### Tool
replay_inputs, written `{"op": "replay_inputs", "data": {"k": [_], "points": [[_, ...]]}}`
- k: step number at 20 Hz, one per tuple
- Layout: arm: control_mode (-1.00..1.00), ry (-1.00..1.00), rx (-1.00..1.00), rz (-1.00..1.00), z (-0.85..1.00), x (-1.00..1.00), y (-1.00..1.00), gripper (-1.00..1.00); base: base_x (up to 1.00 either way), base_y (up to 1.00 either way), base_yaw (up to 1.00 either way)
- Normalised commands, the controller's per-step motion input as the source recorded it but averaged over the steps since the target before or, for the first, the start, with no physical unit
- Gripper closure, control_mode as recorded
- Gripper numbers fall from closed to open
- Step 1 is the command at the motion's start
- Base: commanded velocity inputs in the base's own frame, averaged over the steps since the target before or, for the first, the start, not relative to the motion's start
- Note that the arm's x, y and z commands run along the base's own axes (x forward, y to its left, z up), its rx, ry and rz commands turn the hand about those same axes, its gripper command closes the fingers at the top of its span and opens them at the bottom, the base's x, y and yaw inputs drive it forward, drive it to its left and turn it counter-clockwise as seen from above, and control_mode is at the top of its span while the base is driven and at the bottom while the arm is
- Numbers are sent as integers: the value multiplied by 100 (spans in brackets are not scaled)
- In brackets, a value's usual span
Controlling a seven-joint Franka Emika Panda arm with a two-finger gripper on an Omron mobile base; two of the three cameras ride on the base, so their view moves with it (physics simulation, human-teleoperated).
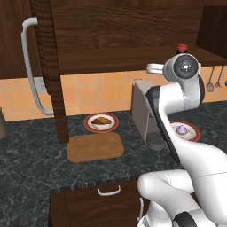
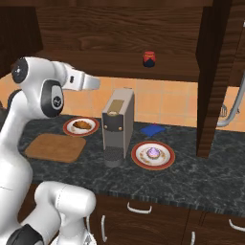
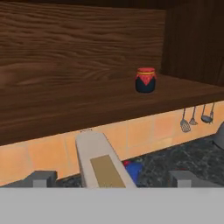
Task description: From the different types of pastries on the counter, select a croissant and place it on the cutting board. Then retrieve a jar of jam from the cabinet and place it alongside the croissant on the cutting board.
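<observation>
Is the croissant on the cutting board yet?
No, the croissant lies on its red-rimmed plate behind the bare cutting board.

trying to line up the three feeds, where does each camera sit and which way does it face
Left base view: behind the arm on its left, facing forward and down at the counter, croissant and cutting board; arm rises lower right.
Right base view: behind on the right, same counter; arm rises lower left.
Hand view: on the hand, facing the open cabinet; open gripper at bottom.
Shared: all show the jar of jam on the shelf.
</observation>
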Motion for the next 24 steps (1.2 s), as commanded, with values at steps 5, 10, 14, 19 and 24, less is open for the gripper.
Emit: {"op": "replay_inputs", "data": {"k": [5,10,14,19,24], "points": [[-100,-7,0,0,72,5,-28,-100,0,0,0],[-100,0,4,0,44,3,-20,-100,0,0,0],[-100,3,4,0,22,17,-41,-100,0,0,0],[-100,1,0,-1,9,17,-39,-100,0,0,0],[-100,-5,-8,-2,-23,18,-28,-100,0,0,0]]}}
